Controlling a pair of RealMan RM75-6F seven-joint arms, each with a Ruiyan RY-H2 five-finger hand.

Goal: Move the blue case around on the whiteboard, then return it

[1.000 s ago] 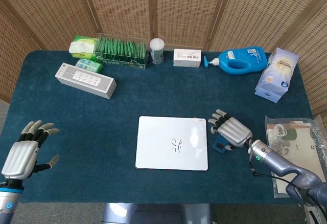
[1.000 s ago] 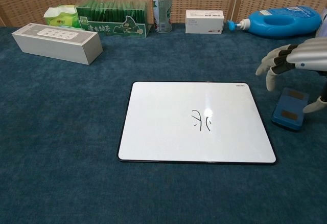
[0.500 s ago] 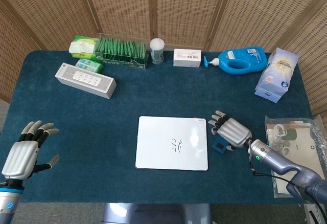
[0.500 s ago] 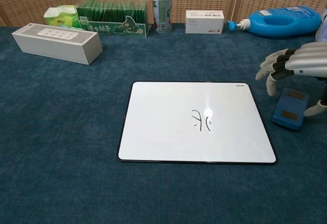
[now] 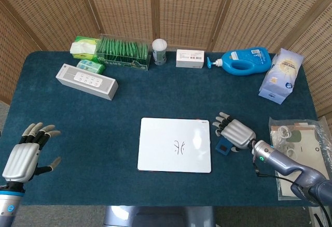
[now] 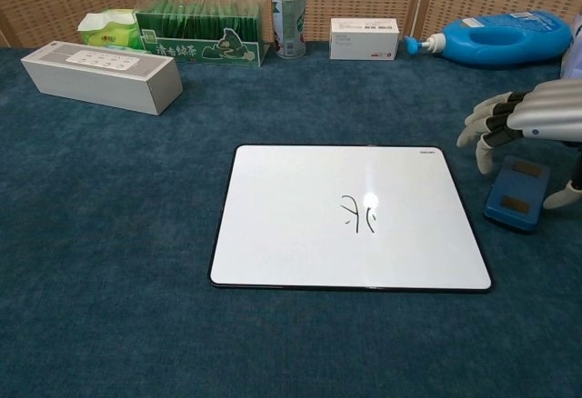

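Your right hand (image 6: pixel 532 112) is low beside the blue case (image 6: pixel 516 194), with the case between fingers and thumb, fingers (image 6: pixel 482 121) apart and curved downward, thumb hanging at the case's 3 o'clock side, nothing held. The case lies flat on the desk (image 6: pixel 136 234), just beside the whiteboard (image 6: pixel 350 216) at its 3 o'clock edge and apart from it by a narrow strip of cloth. In the chest view its long axis runs roughly 12 to 6 o'clock, tilted slightly; whether any fingertip already touches it is hard to tell from either view.

So the case sits between your fingers and thumb, and the move probably turns on closing across its short sides, then carrying it toward 9 o'clock onto the board. The board surface is bare apart from a small ink mark near its middle, so you have open room there.

Your left hand (image 5: pixel 23 152) is well apart at the desk's 8 o'clock corner, fingers spread and holding nothing; the right one is clearly nearer. A plastic bag (image 5: pixel 298 149) lies at the case's 3 o'clock, near your right forearm.
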